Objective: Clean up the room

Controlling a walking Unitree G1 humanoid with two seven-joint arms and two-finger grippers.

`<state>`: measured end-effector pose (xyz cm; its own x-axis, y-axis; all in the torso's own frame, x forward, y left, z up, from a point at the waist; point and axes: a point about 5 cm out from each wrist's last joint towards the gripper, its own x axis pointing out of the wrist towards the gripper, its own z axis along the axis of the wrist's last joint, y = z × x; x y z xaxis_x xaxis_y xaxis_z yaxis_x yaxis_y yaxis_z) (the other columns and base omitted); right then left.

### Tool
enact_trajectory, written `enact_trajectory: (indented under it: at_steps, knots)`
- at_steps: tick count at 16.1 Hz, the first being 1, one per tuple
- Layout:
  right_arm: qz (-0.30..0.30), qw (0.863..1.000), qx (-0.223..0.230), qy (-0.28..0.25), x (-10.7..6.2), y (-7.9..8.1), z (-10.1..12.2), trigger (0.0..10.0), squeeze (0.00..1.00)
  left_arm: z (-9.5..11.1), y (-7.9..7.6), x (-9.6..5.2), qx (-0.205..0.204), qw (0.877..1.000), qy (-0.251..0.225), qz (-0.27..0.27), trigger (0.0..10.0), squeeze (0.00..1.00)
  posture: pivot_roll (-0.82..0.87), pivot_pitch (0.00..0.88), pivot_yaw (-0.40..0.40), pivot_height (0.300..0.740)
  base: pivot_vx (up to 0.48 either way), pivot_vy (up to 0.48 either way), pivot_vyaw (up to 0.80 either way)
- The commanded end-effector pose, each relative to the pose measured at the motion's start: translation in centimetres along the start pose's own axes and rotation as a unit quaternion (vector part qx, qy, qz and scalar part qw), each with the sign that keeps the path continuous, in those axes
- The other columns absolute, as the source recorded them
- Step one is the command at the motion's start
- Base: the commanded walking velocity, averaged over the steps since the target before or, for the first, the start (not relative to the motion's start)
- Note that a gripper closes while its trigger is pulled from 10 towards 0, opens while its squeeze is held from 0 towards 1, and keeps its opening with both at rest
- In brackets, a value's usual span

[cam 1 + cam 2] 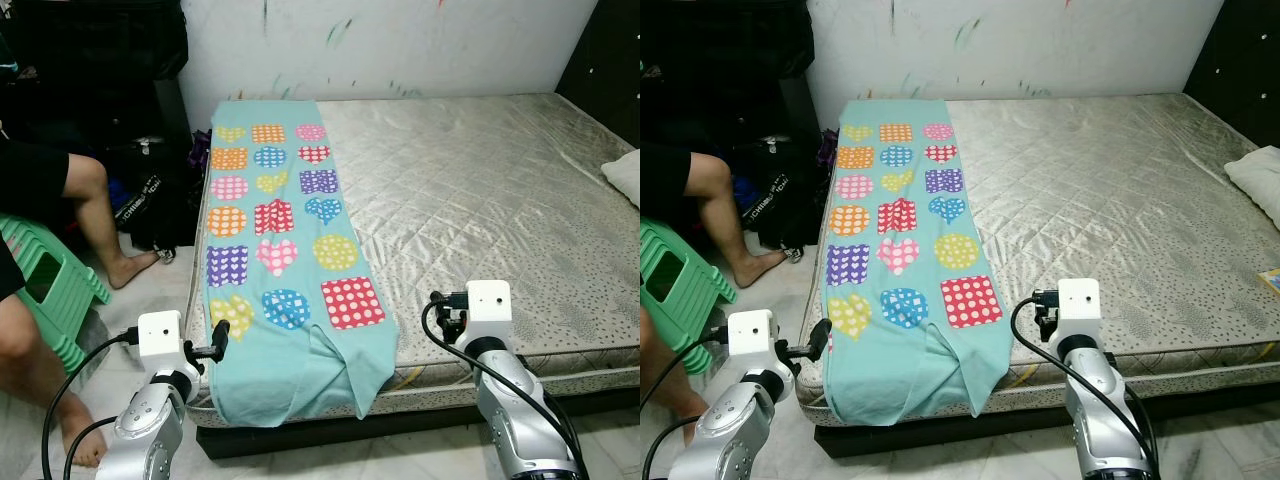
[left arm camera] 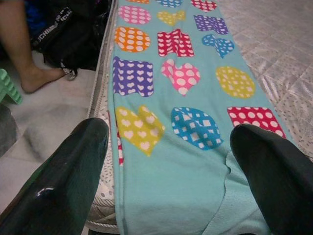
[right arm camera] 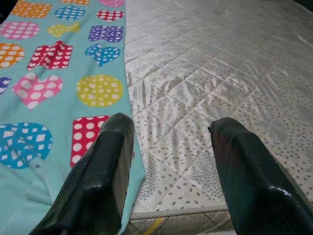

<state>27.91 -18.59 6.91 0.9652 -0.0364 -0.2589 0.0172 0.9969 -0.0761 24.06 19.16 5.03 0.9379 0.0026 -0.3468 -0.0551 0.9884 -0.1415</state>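
Bare mattress [image 1: 480,190] against a paint-streaked wall; one teal blanket [image 1: 290,250] along its left side, end hanging off the near edge. We count one pillow [image 1: 625,175], one green stool [image 1: 45,285], one black bag [image 1: 150,205], one seated person's legs [image 1: 100,215].

Left wrist: left gripper [image 2: 171,166] spread open, empty, over the hanging end; a one-sided pull could drag the blanket to the floor.

Right wrist: right gripper [image 3: 168,171] open, empty, straddling the blanket's edge
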Motion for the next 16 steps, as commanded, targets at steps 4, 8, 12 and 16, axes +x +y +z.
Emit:
enact_trajectory:
  at_steps: [4,8,12,16]
  knots:
    - [-0.004,1.000,0.015,-0.010,-0.09,-0.07,0.39,10.0,0.00,0.61,-0.04,-0.05,0.009,1.000,-0.014,0.001,10.0,0.00,-0.12,0.000,-0.006,0.719,0.000,0.000,0.00]
    - [-0.006,1.000,0.018,-0.004,-0.09,-0.07,0.21,10.0,0.00,0.67,-0.02,-0.03,0.005,1.000,-0.016,0.000,10.0,0.00,-0.12,0.000,-0.005,0.719,0.000,0.000,0.00]
    - [-0.009,1.000,0.019,-0.004,-0.12,-0.17,0.21,10.0,0.00,0.74,-0.06,-0.02,0.008,1.000,-0.015,-0.002,10.0,0.00,-0.12,0.000,-0.003,0.719,0.000,0.000,0.00]
    - [-0.009,1.000,0.018,-0.005,-0.10,-0.18,0.24,10.0,0.00,0.69,-0.09,0.03,0.006,1.000,-0.014,-0.003,10.0,0.00,-0.12,0.000,-0.003,0.719,0.000,0.000,0.00]
